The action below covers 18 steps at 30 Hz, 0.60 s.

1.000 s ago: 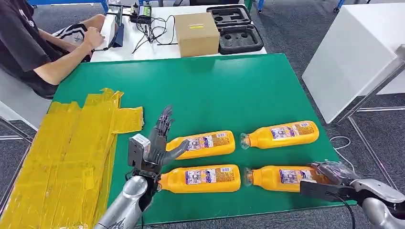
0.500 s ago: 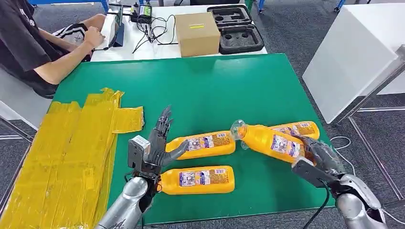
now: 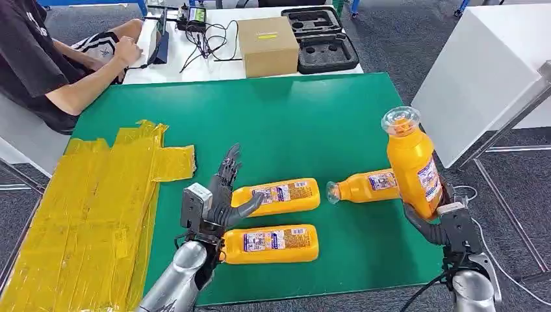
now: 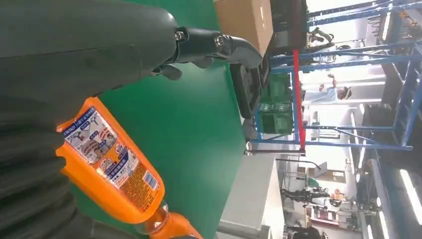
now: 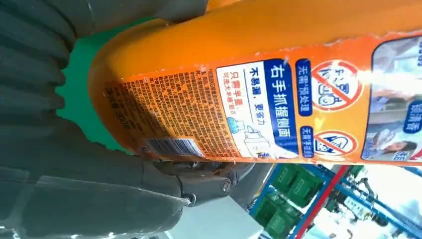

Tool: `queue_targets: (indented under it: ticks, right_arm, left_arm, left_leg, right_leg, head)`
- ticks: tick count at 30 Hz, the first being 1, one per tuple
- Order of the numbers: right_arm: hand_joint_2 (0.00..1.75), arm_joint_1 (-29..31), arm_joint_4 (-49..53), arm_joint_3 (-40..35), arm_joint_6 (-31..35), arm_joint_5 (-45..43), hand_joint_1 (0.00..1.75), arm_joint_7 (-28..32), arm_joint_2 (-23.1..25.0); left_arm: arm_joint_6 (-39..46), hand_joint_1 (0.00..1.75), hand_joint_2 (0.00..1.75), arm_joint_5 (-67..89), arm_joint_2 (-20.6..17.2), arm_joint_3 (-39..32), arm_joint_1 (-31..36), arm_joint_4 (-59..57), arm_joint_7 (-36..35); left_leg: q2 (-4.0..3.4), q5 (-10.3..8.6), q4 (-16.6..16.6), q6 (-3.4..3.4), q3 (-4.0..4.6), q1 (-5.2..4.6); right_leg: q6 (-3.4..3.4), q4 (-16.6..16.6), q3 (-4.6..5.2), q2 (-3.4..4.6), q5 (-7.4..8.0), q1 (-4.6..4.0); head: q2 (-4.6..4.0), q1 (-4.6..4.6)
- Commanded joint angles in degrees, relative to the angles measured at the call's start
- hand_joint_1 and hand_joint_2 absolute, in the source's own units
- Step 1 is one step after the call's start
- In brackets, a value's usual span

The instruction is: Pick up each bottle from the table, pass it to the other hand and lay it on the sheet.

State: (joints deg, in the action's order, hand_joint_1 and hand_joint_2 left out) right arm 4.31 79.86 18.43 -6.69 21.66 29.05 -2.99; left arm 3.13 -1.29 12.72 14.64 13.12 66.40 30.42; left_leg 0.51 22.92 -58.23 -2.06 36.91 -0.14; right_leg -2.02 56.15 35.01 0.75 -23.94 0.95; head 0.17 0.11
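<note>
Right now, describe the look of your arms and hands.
Both arms are silver metal. The left hand has dark grey fingers and a pale boxy wrist block. The right hand is dark grey too, with a black cable trailing below its wrist.

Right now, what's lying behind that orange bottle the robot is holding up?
Behind the raised bottle in the right hand, another orange bottle lies on the green table; its far end is covered.

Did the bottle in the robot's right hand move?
Yes. The bottle lay on the green table a second ago; now the right hand holds it up, nearly upright, above the table's right edge.
</note>
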Motion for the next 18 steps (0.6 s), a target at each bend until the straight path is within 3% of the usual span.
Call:
queue_targets:
  ticks: [1,7,18]
  right_arm:
    - [1.75,5.6,-7.7,-9.5,2.0,-1.0,1.75,3.0,9.2]
    - [1.75,8.4,-10.0,-19.8,1.7,-2.7,1.75,3.1,11.3]
    - [1.75,12.7,-14.4,-28.8,2.9,-3.0,1.75,3.9,11.4]
  left_arm:
    - [-1.5,0.0,1.75,2.7,-0.2,2.5,4.5,2.0,-3.6]
    - [-2.5,0.0,1.75,3.8,-0.9,5.8,6.2,7.9,-7.2]
    - [-3.0,0.0,1.75,4.1,-2.1,10.1,9.9,8.5,-10.6]
  left_leg:
    - [-0.37,0.1,0.0,0.12,-0.16,0.08]
    - [-0.26,0.01,0.0,0.13,-0.11,0.1]
    - [-0.17,0.0,0.0,0.15,-0.17,0.06]
  right_leg:
    - [0.1,0.0,-0.07,0.3,0.05,-0.09]
    - [0.1,0.0,-0.04,0.21,0.04,-0.09]
    - [0.11,0.0,-0.12,0.13,0.0,-0.05]
  head:
    - [0.0,-0.02]
    - [0.0,-0.02]
    - [0.0,0.0]
